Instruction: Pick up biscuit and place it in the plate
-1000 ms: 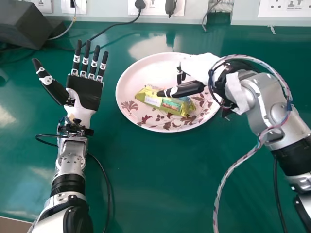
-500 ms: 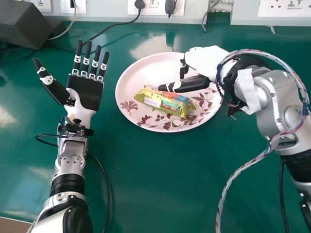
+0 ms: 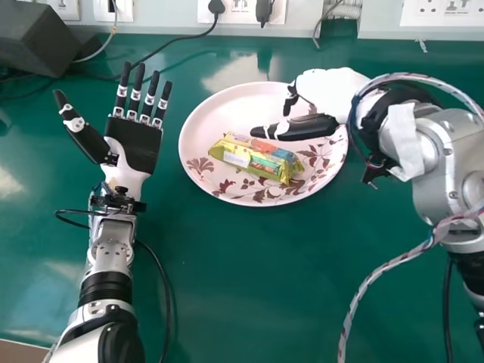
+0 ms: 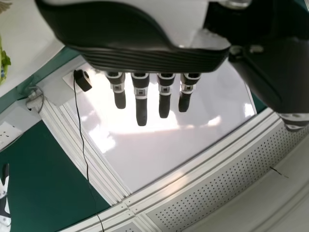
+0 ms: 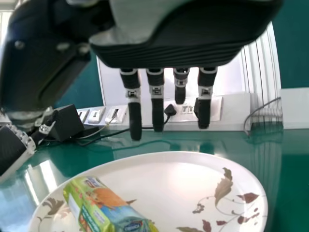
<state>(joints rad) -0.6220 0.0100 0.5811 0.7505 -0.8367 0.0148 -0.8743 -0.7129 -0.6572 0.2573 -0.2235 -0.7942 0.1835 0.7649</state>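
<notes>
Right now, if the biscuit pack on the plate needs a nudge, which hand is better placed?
Probably the right hand: it's over the plate, close to the biscuit pack. The left hand is beyond the plate's left side.

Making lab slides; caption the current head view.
Biscuit packet on patterned plate; robot's right hand open above the plate's edge.

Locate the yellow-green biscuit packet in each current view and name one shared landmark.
Head view: yellow-green wrapped biscuit packet, near the middle of the round, leaf-printed pale plate.
Left wrist view: packet sliver at the picture's edge.
Right wrist view: packet on plate, partly cut off.
Landmark: the plate.
</notes>
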